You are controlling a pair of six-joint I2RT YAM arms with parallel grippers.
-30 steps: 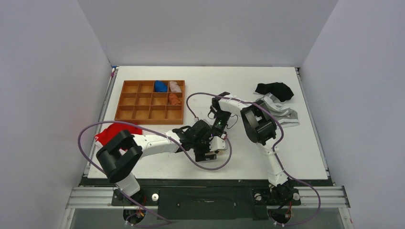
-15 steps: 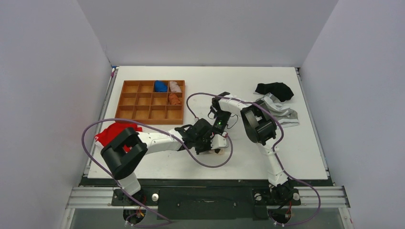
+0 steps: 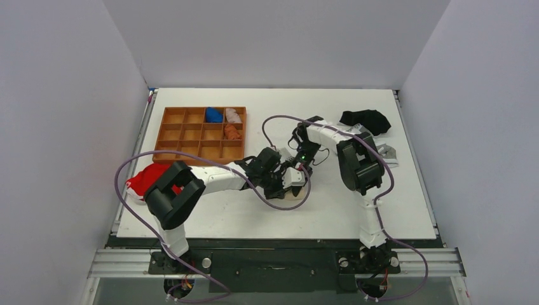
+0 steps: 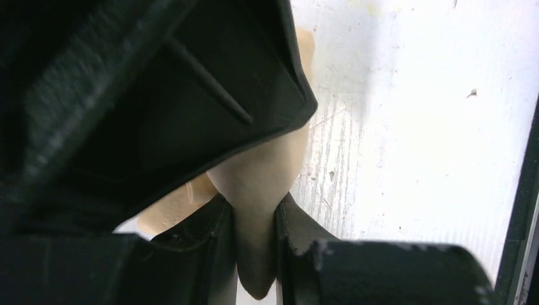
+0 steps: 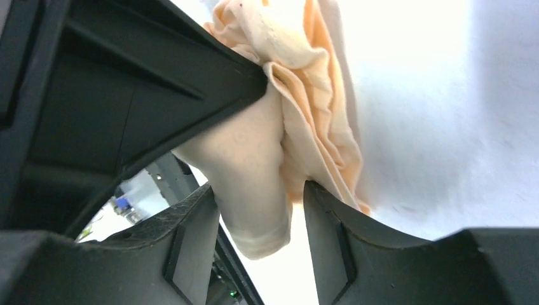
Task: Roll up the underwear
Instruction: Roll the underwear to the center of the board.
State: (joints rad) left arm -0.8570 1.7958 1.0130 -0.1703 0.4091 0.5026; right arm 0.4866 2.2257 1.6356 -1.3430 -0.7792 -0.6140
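The underwear (image 4: 260, 171) is a cream fabric bundle in the middle of the table; in the top view only a small beige patch (image 3: 293, 192) shows under the two grippers. My left gripper (image 4: 253, 202) is shut on a fold of it, which hangs pinched between the jaws. The same gripper (image 3: 284, 181) sits just left of the right one in the top view. The right gripper (image 5: 259, 190) stands open around the bunched underwear (image 5: 305, 95). The cloth rests against one finger (image 5: 191, 229), with a gap on the other side. From above, the right gripper (image 3: 297, 173) meets the left one over the fabric.
A wooden compartment tray (image 3: 191, 149) lies at back left with a blue roll (image 3: 214, 115), a pale roll (image 3: 234, 115) and an orange roll (image 3: 232, 131). A red garment (image 3: 149, 175) lies left. A black garment (image 3: 365, 119) and a grey one (image 3: 384, 152) lie right.
The left gripper closed on the cream fabric and moved away from the front edge. The right gripper's jaws have opened, and its arm swung to the right.
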